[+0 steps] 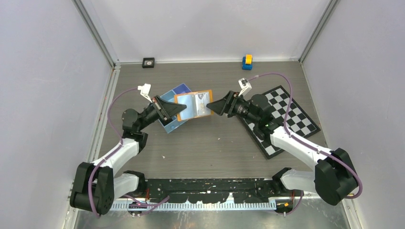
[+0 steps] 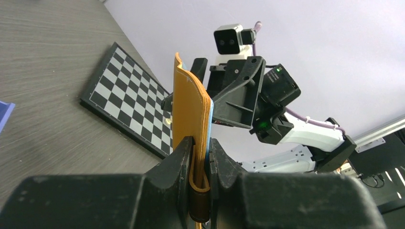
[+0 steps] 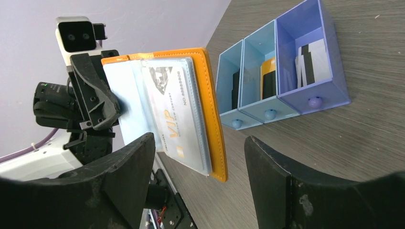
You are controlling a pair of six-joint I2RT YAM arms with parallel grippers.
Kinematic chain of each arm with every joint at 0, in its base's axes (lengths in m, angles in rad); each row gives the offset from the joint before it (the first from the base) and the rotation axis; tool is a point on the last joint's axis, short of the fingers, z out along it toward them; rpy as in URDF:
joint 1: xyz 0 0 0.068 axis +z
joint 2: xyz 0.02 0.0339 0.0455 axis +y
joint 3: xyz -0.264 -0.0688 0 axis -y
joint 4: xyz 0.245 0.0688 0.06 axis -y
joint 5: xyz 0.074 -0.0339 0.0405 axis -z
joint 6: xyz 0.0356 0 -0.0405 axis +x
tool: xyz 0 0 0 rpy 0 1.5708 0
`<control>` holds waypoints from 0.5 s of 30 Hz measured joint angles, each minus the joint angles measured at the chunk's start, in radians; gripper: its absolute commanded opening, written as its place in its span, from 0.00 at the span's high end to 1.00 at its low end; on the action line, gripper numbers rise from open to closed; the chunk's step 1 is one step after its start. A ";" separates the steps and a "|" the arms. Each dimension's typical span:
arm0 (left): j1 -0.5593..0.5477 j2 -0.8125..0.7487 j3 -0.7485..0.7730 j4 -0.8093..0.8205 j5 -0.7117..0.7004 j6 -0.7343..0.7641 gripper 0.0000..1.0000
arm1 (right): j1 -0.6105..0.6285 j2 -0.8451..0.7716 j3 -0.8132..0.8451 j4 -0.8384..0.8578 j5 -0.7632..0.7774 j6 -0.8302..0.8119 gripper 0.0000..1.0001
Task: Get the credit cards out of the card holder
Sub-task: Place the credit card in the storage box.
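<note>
The orange card holder (image 1: 193, 105) hangs open in the air above the table, pale inside facing up. My left gripper (image 1: 177, 110) is shut on its left edge. In the left wrist view the holder (image 2: 191, 114) stands edge-on between the fingers (image 2: 184, 157). In the right wrist view the holder (image 3: 212, 114) shows a pale credit card (image 3: 174, 114) marked VIP in a clear sleeve. My right gripper (image 1: 213, 106) is open and empty, just right of the holder, with its jaws (image 3: 198, 138) wide apart on either side of the holder's near corner and not touching it.
A blue three-compartment tray (image 1: 181, 88) sits under and behind the holder; its compartments (image 3: 305, 102) hold dark, orange and white cards. A chessboard (image 1: 286, 119) lies under the right arm. A yellow and blue toy (image 1: 247, 61) and a small black box (image 1: 148, 62) stand by the back wall.
</note>
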 measured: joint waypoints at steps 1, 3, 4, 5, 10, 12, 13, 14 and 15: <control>0.000 0.011 0.000 0.017 0.005 -0.011 1.00 | -0.003 0.008 -0.001 0.010 -0.010 0.008 0.31; 0.000 0.030 0.001 0.044 0.013 -0.030 1.00 | -0.006 0.022 -0.001 0.028 -0.033 0.020 0.36; 0.000 0.040 0.002 0.059 0.017 -0.040 1.00 | -0.006 0.032 -0.001 0.040 -0.048 0.027 0.39; 0.000 0.049 0.003 0.071 0.021 -0.048 1.00 | -0.006 0.039 -0.001 0.049 -0.059 0.032 0.45; 0.000 0.078 0.005 0.118 0.032 -0.084 1.00 | -0.007 0.071 -0.003 0.092 -0.111 0.061 0.80; 0.000 0.083 0.008 0.122 0.031 -0.085 0.97 | -0.010 0.071 -0.004 0.101 -0.121 0.064 0.90; 0.000 0.083 0.010 0.113 0.030 -0.074 0.93 | -0.010 0.071 -0.005 0.113 -0.129 0.066 0.93; 0.000 0.080 0.016 0.074 0.021 -0.053 0.88 | -0.010 0.071 -0.005 0.126 -0.138 0.071 0.96; 0.000 0.073 0.025 0.014 0.006 -0.029 0.83 | -0.010 0.071 -0.005 0.135 -0.140 0.071 0.98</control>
